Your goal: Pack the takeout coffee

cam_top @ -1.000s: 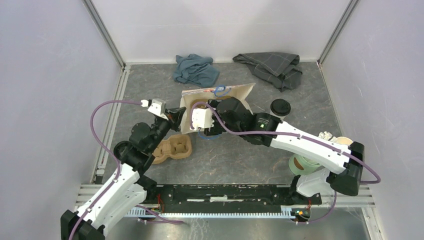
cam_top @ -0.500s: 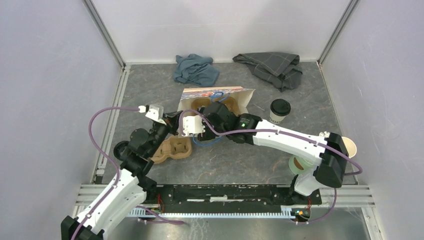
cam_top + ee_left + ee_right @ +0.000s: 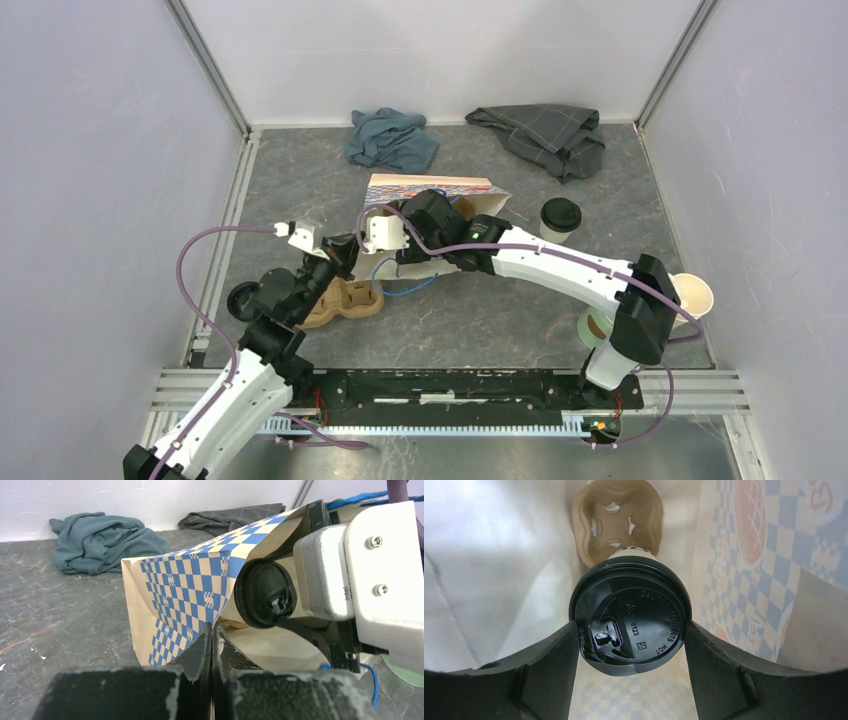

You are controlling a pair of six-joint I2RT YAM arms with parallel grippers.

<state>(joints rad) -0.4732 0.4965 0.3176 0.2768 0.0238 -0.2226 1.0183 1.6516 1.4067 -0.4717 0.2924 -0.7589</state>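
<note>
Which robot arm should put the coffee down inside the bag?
Right: the right gripper grips the takeout coffee inside the paper bag; the left gripper only pinches the bag's edge.

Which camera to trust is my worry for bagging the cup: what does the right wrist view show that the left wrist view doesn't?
Right wrist only: a cardboard carrier deep inside the paper bag, and the right gripper clamping the takeout coffee by its lid. Left wrist only: the bag's blue-checked outside, the left gripper pinching its rim, a teal cloth and grey cloth behind. Both: the bag and the black lid.
</note>
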